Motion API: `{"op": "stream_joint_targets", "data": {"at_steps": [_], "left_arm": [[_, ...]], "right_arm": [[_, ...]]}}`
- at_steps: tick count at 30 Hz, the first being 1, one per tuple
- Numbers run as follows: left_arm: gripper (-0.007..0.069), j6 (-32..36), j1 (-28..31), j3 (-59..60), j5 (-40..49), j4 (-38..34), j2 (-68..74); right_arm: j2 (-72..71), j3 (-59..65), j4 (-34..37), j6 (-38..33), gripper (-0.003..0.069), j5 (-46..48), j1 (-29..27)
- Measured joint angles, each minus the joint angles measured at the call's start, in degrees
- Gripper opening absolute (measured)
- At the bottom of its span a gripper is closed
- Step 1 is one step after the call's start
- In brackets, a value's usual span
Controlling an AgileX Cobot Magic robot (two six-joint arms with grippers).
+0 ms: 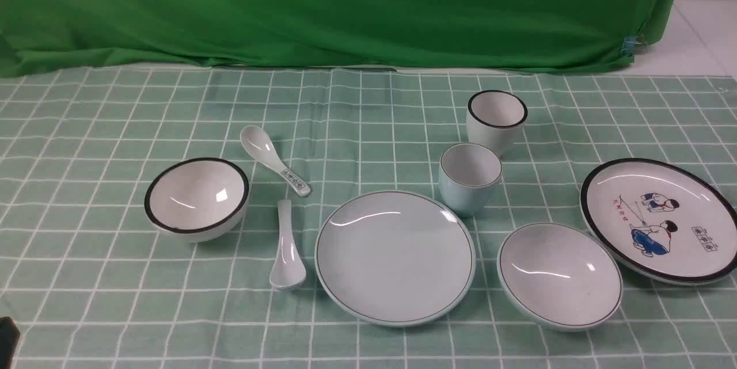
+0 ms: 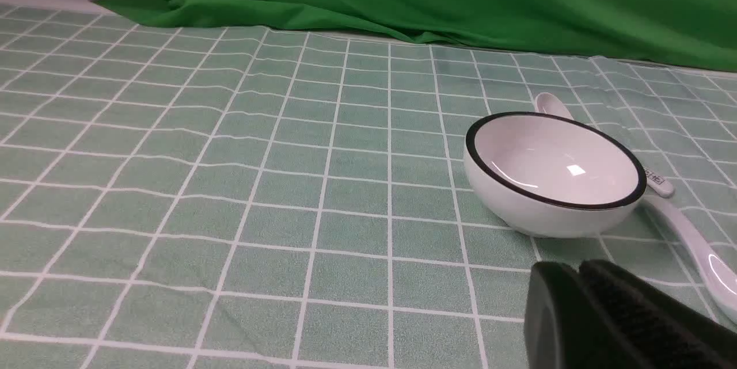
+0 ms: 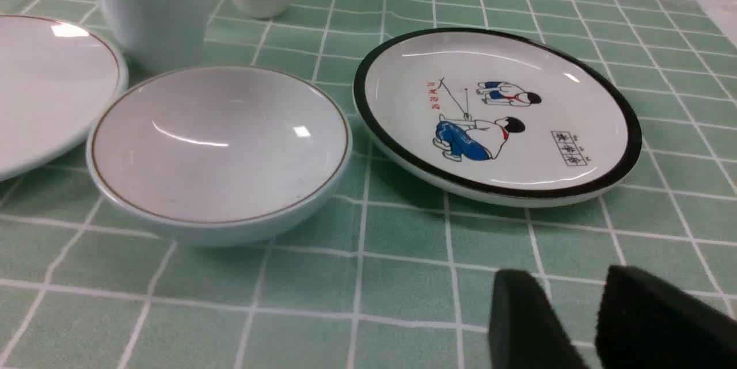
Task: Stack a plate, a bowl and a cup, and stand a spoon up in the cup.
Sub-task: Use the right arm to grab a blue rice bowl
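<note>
The plain pale blue-grey plate (image 1: 395,258) lies at the middle front of the table. The shallow pale bowl (image 1: 559,275) lies to its right, and the pale cup (image 1: 470,178) stands behind them. The plain white spoon (image 1: 287,248) lies just left of the plate. My left gripper (image 2: 578,268) is shut and empty, well above the cloth short of the black-rimmed white bowl (image 2: 553,173); the plain spoon (image 2: 702,254) lies beside it. My right gripper (image 3: 567,282) is open and empty, in front of the pale bowl (image 3: 219,150) and the cartoon plate (image 3: 498,115).
The black-rimmed white bowl (image 1: 197,198) sits at the left, with a patterned-handle spoon (image 1: 274,160) behind it. A black-rimmed white cup (image 1: 496,120) stands behind the pale cup. The cartoon plate (image 1: 661,220) lies at the far right. A green curtain (image 1: 345,6) hangs behind the table.
</note>
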Motion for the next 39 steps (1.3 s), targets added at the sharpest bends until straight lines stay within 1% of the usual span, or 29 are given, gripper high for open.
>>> {"op": "stream_joint_targets", "data": {"at_steps": [29,31,35,37,39], "left_arm": [[0.0017,0.0,0.0,0.0,-0.06,0.07,0.0],[0.0017,-0.78,0.0,0.0,-2.65,-2.21,0.0],[0.0017,-8.64,0.0,0.0,-13.32,-17.18,0.0],[0.0017,-11.22,0.0,0.0,-17.78,-21.22,0.0],[0.0017,-12.55,0.0,0.0,-21.59,-23.02,0.0]], "right_arm": [[0.0,0.0,0.0,0.17,0.0242,0.08,0.0],[0.0,0.0,0.0,0.17,0.0242,0.01,0.0],[0.0,0.0,0.0,0.17,0.0242,0.01,0.0],[0.0,0.0,0.0,0.17,0.0242,0.01,0.0],[0.0,0.0,0.0,0.17,0.0242,0.01,0.0]]}}
